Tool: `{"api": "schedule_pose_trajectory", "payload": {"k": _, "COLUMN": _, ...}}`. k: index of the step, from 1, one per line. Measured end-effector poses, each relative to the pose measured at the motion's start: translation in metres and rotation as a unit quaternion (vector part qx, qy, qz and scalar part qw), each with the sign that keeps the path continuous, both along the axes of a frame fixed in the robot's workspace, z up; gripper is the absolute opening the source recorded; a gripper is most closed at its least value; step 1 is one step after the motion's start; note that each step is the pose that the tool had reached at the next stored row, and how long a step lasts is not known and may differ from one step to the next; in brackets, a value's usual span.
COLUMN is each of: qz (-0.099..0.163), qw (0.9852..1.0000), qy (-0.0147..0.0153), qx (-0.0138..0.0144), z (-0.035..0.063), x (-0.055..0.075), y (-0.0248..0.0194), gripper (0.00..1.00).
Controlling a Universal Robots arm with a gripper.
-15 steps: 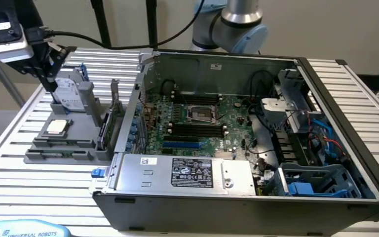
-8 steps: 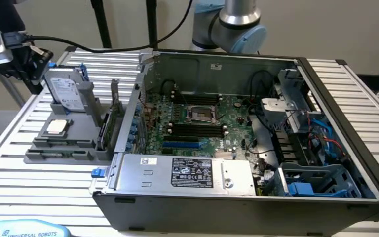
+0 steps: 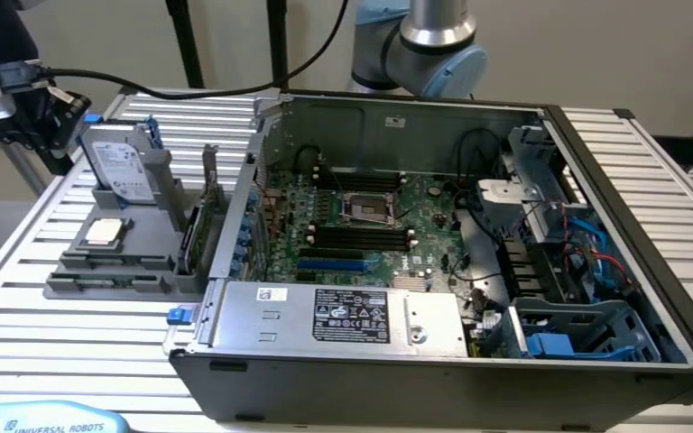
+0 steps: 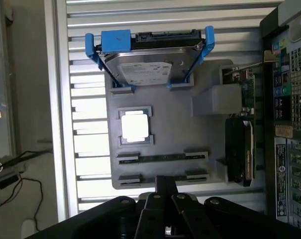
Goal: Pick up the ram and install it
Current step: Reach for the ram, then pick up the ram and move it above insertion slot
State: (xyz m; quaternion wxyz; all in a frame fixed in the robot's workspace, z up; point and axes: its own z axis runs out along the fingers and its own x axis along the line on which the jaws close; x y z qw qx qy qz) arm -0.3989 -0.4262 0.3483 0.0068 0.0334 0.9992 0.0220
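Currently, ram position: the ram (image 4: 162, 158) stands on edge in the grey holder (image 4: 190, 134), between the processor (image 4: 135, 125) and the gripper (image 4: 165, 185).
Ram bearing: directly ahead of the gripper, near but apart.
Ram long axis: crosswise to the gripper's forward line, parallel to the hard drive (image 4: 150, 67).
Gripper state: closed, holding nothing.

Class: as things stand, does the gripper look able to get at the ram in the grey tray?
Probably yes. The ram lies in its slot on the grey tray with nothing over it. The gripper points down close beside it, and the processor and hard drive sit apart from it.
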Motion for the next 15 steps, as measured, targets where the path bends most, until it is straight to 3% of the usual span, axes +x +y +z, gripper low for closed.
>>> {"api": "schedule_pose_trajectory", "payload": {"k": 4, "qz": 0.001, "qw": 1.0, "qy": 0.0001, "qx": 0.0, "z": -0.0001, "x": 0.0, "y": -0.0023, "gripper": 0.11}}
{"api": "schedule_pose_trajectory", "payload": {"k": 15, "qz": 0.001, "qw": 1.0, "qy": 0.0001, "qx": 0.0001, "z": -0.0002, "x": 0.0, "y": -0.0025, "gripper": 0.11}}
